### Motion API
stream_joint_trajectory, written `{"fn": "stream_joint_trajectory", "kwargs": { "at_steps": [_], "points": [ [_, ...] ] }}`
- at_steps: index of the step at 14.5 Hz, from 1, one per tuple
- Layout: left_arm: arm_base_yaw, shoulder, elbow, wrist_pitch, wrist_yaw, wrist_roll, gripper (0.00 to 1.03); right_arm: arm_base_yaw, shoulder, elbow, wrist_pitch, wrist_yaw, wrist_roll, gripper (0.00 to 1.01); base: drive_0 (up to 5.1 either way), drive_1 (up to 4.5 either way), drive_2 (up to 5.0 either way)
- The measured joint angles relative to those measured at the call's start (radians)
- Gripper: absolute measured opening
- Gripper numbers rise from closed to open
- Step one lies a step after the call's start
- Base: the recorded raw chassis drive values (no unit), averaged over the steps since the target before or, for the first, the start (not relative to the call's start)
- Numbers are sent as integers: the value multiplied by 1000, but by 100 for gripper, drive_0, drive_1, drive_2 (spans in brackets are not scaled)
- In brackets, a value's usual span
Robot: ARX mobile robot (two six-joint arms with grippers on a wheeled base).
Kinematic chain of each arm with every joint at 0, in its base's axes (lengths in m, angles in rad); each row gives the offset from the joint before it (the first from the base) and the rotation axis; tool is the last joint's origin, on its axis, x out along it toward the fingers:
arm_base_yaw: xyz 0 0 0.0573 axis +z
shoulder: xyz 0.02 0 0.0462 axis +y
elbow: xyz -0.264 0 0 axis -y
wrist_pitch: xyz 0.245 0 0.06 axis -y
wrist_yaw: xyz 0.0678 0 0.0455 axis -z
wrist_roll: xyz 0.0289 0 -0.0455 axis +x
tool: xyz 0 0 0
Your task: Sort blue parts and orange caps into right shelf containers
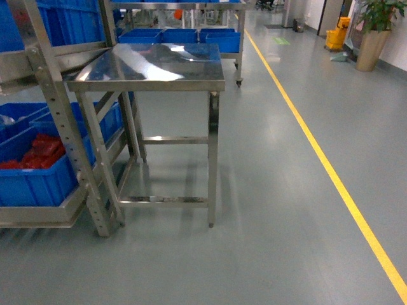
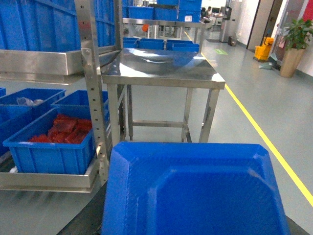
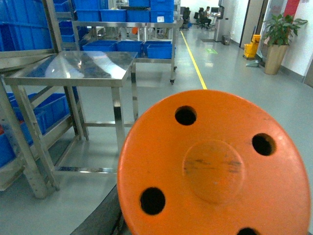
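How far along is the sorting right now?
Nothing visibly sorted yet. The large blue plastic part fills the left wrist view and the round orange cap with holes the right, apparently carried. The bright-blue crates on the stainless-steel shelf remain ahead; the grippers are only partly visible.

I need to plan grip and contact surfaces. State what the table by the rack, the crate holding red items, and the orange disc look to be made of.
Table: apparently stainless steel, polished; its top mirrors the surroundings.
Crate of red items: seemingly moulded plastic, smooth, uniform bright blue with a thick rim.
Orange disc: probably plastic, matte with scuffs at the centre and round holes; the material is not certain.
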Motion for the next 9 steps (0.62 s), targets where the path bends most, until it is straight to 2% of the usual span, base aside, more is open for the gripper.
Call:
{"fn": "stream_joint_trajectory", "kwargs": {
  "at_steps": [9],
  "points": [
    [0,0,0,1,0,0,43,0,0,0,0,0,0,43,-14,417,-446]
  ]
}}
